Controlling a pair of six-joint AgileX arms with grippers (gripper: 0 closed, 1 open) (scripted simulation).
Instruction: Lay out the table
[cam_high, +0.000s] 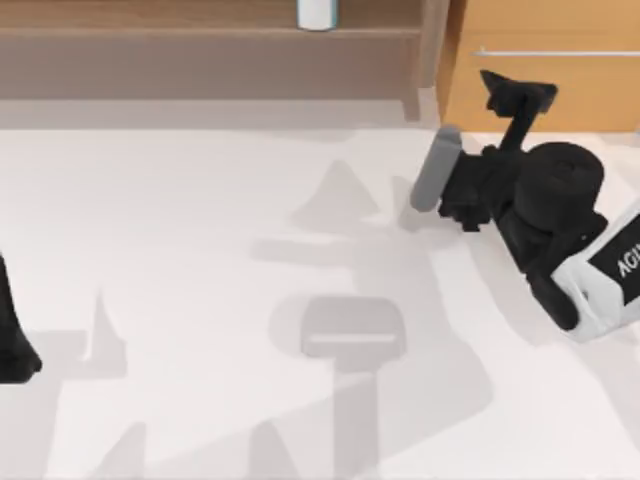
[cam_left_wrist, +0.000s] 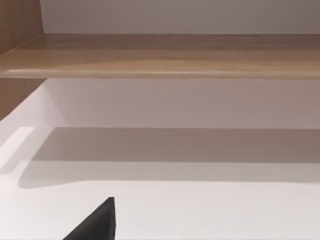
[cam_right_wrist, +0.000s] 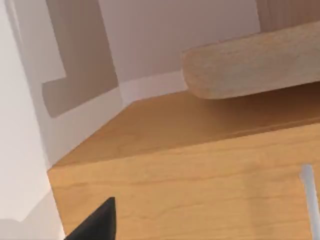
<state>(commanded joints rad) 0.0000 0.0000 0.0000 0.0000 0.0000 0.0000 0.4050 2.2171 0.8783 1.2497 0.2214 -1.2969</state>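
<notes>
Right jaws, state untellable, faced the drawer unit. Left arm parked.

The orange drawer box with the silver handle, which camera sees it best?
The right wrist view: the orange drawer unit spreads wide there, top and front, with a bit of its silver handle. The top view catches just its front at the far right corner, with the handle as a thin line. The left wrist view faces the brown shelf.
</notes>
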